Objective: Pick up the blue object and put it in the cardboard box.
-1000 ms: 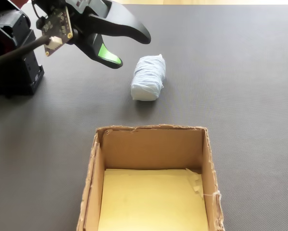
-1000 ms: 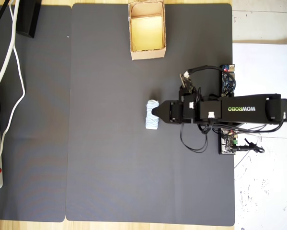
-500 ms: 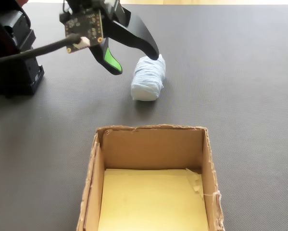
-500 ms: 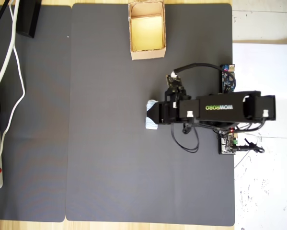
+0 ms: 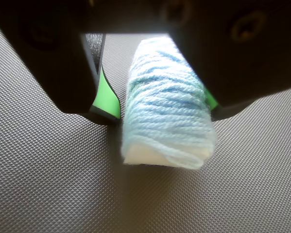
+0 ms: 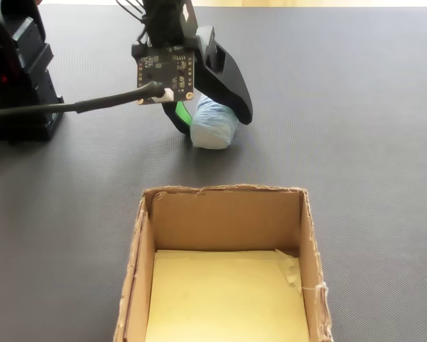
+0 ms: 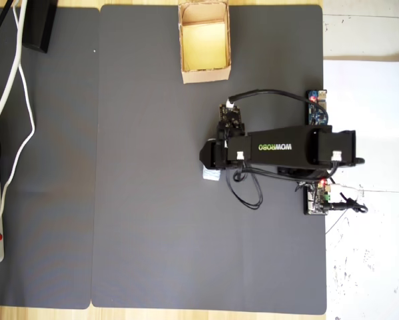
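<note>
gripper (image 5: 157, 104) down at the mat, jaws spread either side of the blue object (image 5: 167, 104), gap showing on the wrist view's left | roll lying on the grey mat (image 6: 356, 142) | cardboard box (image 6: 309, 242) well apart, nearer the fixed camera, empty

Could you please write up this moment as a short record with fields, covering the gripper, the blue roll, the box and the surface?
gripper: low over the mat, jaws open, one on each side of the blue object
blue object: pale blue wound roll, lying on the mat between the jaws; a gap shows beside the wrist view's left jaw
cardboard box: open-topped, yellowish floor, nothing visible inside, apart from the roll
mat: dark grey, textured, under roll and box
task stage: roll not yet lifted
</note>
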{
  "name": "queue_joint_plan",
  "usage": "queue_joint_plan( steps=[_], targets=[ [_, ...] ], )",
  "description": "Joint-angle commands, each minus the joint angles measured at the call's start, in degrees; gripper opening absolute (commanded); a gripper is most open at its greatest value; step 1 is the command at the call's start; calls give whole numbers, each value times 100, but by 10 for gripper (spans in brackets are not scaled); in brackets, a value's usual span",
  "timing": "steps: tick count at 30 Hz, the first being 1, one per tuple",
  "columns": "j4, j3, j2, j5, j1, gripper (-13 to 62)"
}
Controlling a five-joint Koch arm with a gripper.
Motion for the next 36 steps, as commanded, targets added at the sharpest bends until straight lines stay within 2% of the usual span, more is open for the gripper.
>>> queue_joint_plan(
  steps=[1, 4, 11, 19, 22, 36],
  targets=[
    [-686, -264, -97, 202, -26, 280],
    [-826, -264, -220, 185, -53, 250],
    [-2004, 264, -62, 185, -35, 123],
    [-3199, 1020, 800, 237, -70, 123],
    [-3735, 1687, 1556, 272, -26, 123],
    [-3401, 3085, 4658, 141, 246, 123]
  ],
)
